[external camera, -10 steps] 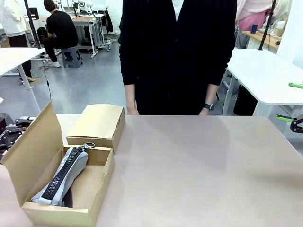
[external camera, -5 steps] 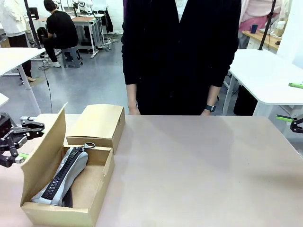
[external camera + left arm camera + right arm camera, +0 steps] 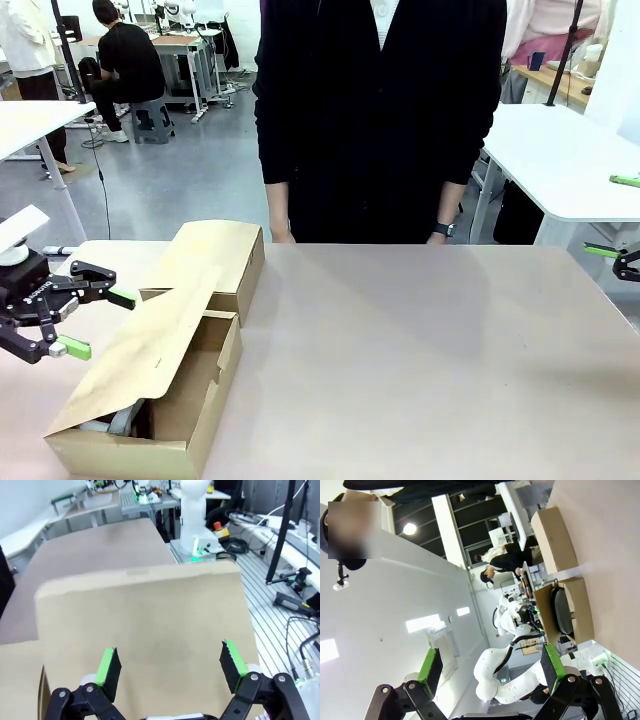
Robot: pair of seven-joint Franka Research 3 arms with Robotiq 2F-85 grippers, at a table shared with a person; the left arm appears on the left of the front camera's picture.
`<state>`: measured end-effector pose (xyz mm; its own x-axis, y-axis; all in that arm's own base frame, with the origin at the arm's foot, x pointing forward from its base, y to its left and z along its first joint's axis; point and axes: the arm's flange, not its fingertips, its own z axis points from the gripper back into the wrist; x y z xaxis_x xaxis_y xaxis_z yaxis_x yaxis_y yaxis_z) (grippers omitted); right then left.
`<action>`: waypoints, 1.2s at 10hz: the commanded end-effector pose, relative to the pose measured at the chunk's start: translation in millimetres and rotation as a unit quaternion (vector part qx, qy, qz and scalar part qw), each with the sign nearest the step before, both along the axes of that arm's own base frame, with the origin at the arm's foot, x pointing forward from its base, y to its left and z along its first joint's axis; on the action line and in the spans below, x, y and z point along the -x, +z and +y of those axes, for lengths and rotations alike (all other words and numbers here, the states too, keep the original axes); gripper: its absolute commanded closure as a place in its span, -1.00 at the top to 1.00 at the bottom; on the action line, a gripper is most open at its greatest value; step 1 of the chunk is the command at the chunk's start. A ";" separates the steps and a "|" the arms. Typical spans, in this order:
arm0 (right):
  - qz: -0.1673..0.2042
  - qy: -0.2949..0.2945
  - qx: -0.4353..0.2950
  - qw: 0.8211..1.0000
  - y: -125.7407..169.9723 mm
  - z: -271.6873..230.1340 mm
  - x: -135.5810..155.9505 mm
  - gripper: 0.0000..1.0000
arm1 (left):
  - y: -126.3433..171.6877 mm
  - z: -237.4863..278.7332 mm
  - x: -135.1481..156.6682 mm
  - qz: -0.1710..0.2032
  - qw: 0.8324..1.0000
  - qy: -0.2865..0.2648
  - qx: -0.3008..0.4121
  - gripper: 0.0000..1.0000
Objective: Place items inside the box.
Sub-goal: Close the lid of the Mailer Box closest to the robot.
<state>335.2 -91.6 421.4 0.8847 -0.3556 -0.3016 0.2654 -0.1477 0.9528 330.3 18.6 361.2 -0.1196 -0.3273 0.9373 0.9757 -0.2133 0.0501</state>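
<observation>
The cardboard box (image 3: 195, 420) stands at the table's front left. Its lid flap (image 3: 150, 350) leans low over the opening. My left gripper (image 3: 100, 322) is open just left of the flap, its green pads against or very close to it. In the left wrist view the flap (image 3: 145, 620) spreads right ahead of the open left gripper (image 3: 170, 664). A sliver of the grey case (image 3: 118, 424) shows under the flap. My right gripper (image 3: 625, 262) hangs at the table's far right edge, and its wrist view shows the right gripper (image 3: 490, 664) open with nothing in it.
A smaller closed cardboard box (image 3: 208, 258) sits right behind the open one. A person in dark clothes (image 3: 380, 110) stands at the far side, hands (image 3: 280, 236) near the table's edge. White tables stand to either side beyond.
My left gripper came in from the left and the lid flap swung from upright to low over the box. The grey case is now mostly covered. The right gripper has not moved.
</observation>
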 end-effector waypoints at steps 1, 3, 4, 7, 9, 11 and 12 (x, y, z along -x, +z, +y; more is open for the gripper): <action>0.005 0.004 -0.002 1.000 4.5 -1.7 2.5 1.00 | -47.7 -52.1 107.4 -0.022 0.999 0.019 -0.026 1.00; 0.005 0.004 -0.002 1.000 4.5 -1.7 2.5 1.00 | -51.0 -61.3 115.5 -0.064 0.995 0.056 -0.045 1.00; 0.005 0.004 -0.002 1.000 4.5 -1.7 2.5 1.00 | -41.4 -58.1 115.9 -0.122 0.989 0.065 -0.049 1.00; 0.005 0.004 -0.002 1.000 4.5 -1.7 2.5 1.00 | -18.1 1.5 -16.5 -0.031 0.998 0.028 -0.036 1.00; 0.005 0.004 -0.002 1.000 4.5 -1.7 2.5 1.00 | -20.0 0.7 -20.6 -0.046 0.998 0.033 -0.040 1.00; 0.005 0.004 -0.002 1.000 4.5 -1.7 2.5 1.00 | -11.2 -3.5 -7.8 -0.007 0.997 0.069 0.022 1.00; 0.005 0.004 -0.002 1.000 4.5 -1.7 2.5 1.00 | -9.3 -12.8 0.9 0.010 0.997 0.069 0.036 1.00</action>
